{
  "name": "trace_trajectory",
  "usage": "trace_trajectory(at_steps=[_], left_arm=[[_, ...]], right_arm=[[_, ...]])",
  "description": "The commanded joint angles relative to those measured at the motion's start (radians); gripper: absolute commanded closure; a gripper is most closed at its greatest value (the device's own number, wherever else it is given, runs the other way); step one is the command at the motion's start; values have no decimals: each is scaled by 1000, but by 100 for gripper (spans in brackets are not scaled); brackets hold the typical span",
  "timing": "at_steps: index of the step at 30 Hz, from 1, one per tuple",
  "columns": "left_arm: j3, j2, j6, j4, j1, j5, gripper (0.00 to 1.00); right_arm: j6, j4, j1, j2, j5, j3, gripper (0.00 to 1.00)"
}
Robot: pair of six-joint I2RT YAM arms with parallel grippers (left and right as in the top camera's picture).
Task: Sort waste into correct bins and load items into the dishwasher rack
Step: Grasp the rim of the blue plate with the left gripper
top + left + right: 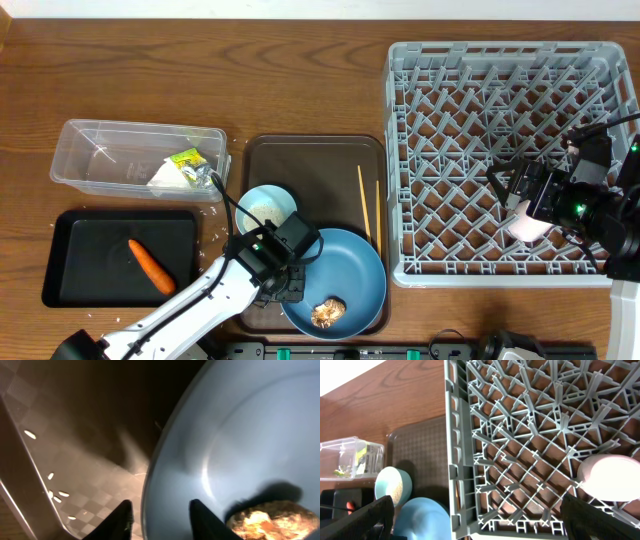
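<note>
The blue plate (pixel 345 270) lies on the dark brown serving tray with the gold-brown foil lump (pixel 328 312) on it. My left gripper (pixel 285 283) is open and straddles the plate's left rim (pixel 160 510); the lump (pixel 272 520) is just right of the fingers. My right gripper (pixel 520 195) is open over the grey rack (pixel 510 70), beside the pinkish-white cup (pixel 612 477) lying in the rack. A light-blue cup (pixel 266 210) holding rice and the chopsticks (pixel 365 205) are on the serving tray. The carrot (pixel 151 265) lies in the black tray (pixel 75 250). The white bowl is out of view.
The clear tub (pixel 100 155) holds the yellow-green wrapper (pixel 187 157) and paper scrap (pixel 165 178). Rice grains (pixel 30 434) lie scattered on the serving tray (pixel 315 160). The rack's near wall (pixel 465 485) stands between the serving tray and my right gripper (pixel 480 525).
</note>
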Motion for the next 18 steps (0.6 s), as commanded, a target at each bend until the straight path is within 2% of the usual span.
trace_trajectory(at_steps=[1,7,9,18], left_arm=[[-37,12,-32,1,12,-31,67],[-40,12,-41,0,33,-31,81],[-40,12,-41,0,34,-31,92],[35,-45,-33,-79,33,8,94]], right_arm=[[4,-5,8,2,3,7,1],[4,-4,8,2,3,7,1],[4,-4,8,2,3,7,1],[4,-4,8,2,3,7,1]])
